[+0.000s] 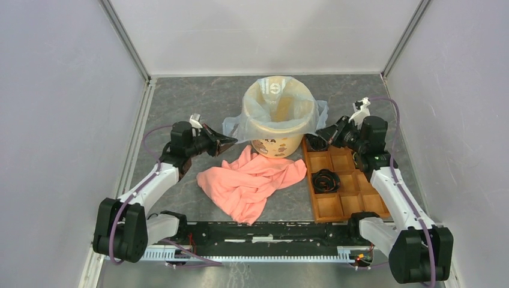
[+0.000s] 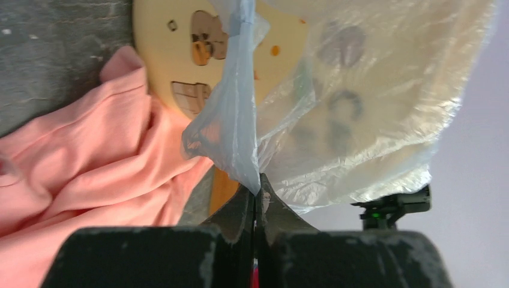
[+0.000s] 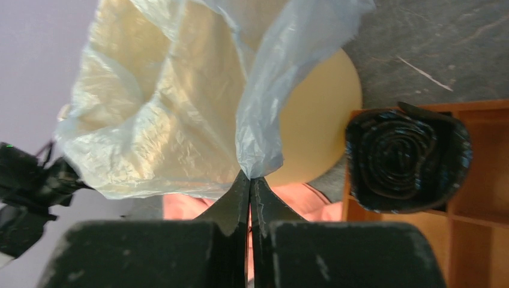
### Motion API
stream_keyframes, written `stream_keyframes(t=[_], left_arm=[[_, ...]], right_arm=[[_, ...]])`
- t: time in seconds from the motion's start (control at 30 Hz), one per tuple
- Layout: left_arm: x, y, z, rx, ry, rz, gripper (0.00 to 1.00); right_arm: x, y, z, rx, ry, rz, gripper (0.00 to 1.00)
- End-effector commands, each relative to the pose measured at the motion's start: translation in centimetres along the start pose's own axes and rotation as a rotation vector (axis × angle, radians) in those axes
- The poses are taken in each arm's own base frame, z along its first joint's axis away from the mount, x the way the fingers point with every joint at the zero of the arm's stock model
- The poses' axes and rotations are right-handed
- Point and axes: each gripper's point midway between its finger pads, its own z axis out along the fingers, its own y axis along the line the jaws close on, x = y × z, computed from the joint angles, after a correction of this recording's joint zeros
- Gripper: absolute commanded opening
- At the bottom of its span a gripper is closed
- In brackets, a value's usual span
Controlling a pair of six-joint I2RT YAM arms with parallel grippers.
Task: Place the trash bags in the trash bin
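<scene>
The yellow-tan trash bin [image 1: 277, 143] with cartoon pictures stands at the table's middle. A clear pale-blue trash bag [image 1: 277, 107] is draped over its rim and hangs down its sides. My left gripper [image 1: 231, 141] is shut on the bag's left flap [image 2: 231, 126], left of the bin [image 2: 174, 54]. My right gripper [image 1: 319, 133] is shut on the bag's right flap [image 3: 264, 120], right of the bin [image 3: 318, 120]. Both flaps are pulled outward.
A pink cloth [image 1: 249, 180] lies crumpled in front of the bin. A brown compartmented wooden tray [image 1: 345, 186] sits to the right and holds black coiled items, one also in the right wrist view [image 3: 405, 159]. Grey walls enclose the table.
</scene>
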Motion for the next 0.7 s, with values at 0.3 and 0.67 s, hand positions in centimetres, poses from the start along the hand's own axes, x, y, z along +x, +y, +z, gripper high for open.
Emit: stream_keyframes(t=[0.3,0.67], left_arm=[[0.0,6.4,1.2,-0.197,0.022,0.095,0.02],[-0.4,6.7,4.4,-0.223,0.09,0.127,0.04]], right_arm=[[2.5,-3.1,1.6,0.028,0.117,-0.215,0.01],[3.3,-5.8,3.2,0.215,0.239,-0.407,0.3]])
